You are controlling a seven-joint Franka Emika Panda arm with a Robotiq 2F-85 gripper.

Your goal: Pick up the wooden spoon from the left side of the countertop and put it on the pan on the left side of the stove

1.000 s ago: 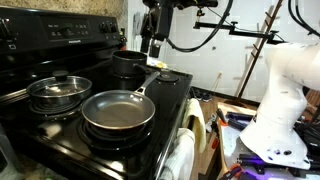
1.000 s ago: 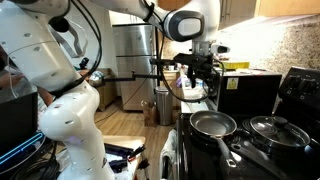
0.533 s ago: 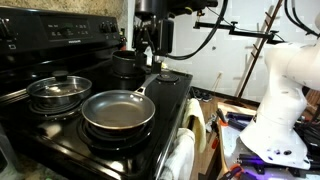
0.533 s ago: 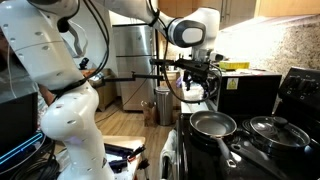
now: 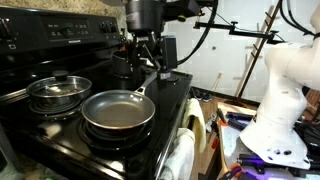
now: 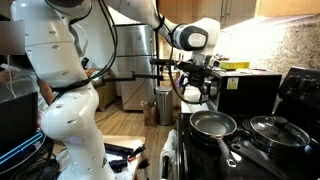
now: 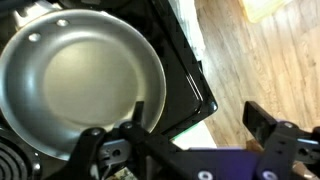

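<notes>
The pan (image 5: 118, 110) sits on the front burner of the black stove (image 5: 168, 100), its silver handle pointing away from the gripper. It also shows in the other exterior view (image 6: 212, 125) and fills the upper left of the wrist view (image 7: 80, 80). My gripper (image 5: 155, 68) hangs high up near the pan's rim, opposite the handle, also seen in an exterior view (image 6: 200, 92). In the wrist view its fingers (image 7: 178, 135) stand wide apart with nothing between them. I cannot make out the wooden spoon in any view.
A smaller lidded steel pot (image 5: 58, 92) stands beside the pan, and a tall black pot (image 5: 128, 65) stands behind the gripper. A towel (image 5: 185, 150) hangs at the stove's front. The robot's white base (image 5: 280, 110) stands next to the stove.
My gripper has come down and nearer to the pan. The pan and pots have not moved.
</notes>
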